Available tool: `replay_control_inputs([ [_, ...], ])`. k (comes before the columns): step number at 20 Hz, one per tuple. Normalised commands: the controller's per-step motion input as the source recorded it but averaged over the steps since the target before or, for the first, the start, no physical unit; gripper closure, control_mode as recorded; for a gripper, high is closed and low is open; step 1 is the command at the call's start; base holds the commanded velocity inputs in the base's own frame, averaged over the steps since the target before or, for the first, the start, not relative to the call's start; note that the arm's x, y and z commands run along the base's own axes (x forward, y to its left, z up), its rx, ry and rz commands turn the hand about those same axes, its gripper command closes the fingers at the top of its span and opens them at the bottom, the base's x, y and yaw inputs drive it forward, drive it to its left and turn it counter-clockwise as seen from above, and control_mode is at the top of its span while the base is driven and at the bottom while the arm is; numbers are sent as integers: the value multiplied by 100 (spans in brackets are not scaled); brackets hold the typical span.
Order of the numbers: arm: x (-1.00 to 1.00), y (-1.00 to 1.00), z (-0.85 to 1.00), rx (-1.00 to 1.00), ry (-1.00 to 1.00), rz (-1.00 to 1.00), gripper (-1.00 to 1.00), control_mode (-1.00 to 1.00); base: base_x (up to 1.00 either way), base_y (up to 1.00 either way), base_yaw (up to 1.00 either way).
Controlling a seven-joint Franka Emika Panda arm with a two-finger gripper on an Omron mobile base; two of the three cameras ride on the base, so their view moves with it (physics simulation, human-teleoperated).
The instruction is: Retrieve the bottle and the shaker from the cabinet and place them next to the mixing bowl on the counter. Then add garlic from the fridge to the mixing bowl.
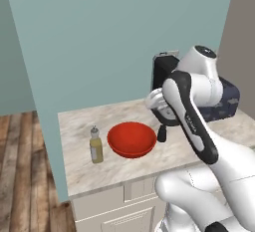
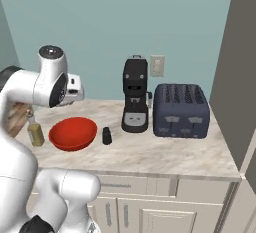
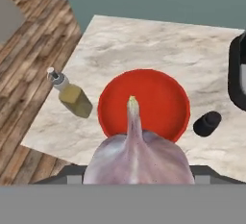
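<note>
My gripper [image 3: 135, 172] is shut on the garlic [image 3: 137, 153], a whitish-pink bulb with its pointed tip up, which hides the fingertips. It hangs above the near rim of the red mixing bowl [image 3: 158, 98] [image 1: 132, 139] [image 2: 73, 133] on the marbled counter [image 3: 144, 45]. To the bowl's left stands the bottle [image 3: 73, 96] [image 1: 96, 146] [image 2: 35, 134] of yellowish liquid. On the bowl's other side is the small black shaker [image 3: 207, 123] [image 1: 162, 135] [image 2: 106, 135]. The cabinet and the fridge are out of view.
A black coffee machine [image 2: 135, 97] and a dark blue toaster [image 2: 180, 110] stand on the counter right of the shaker. A tall grey-brown panel [image 2: 235, 77] closes the counter's right end. Wooden floor [image 1: 20, 176] lies past the counter's left edge.
</note>
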Motion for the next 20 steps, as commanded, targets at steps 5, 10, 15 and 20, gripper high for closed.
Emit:
replay_control_inputs([
  [5,33,29,0,-9,24,11,100,-100,0,0,0],
  [10,24,21,-14,-5,19,0,100,-100,0,0,0],
  [15,14,6,-53,-2,2,0,100,-100,0,0,0],
  [20,17,0,-54,-5,0,0,100,-100,0,0,0],
])
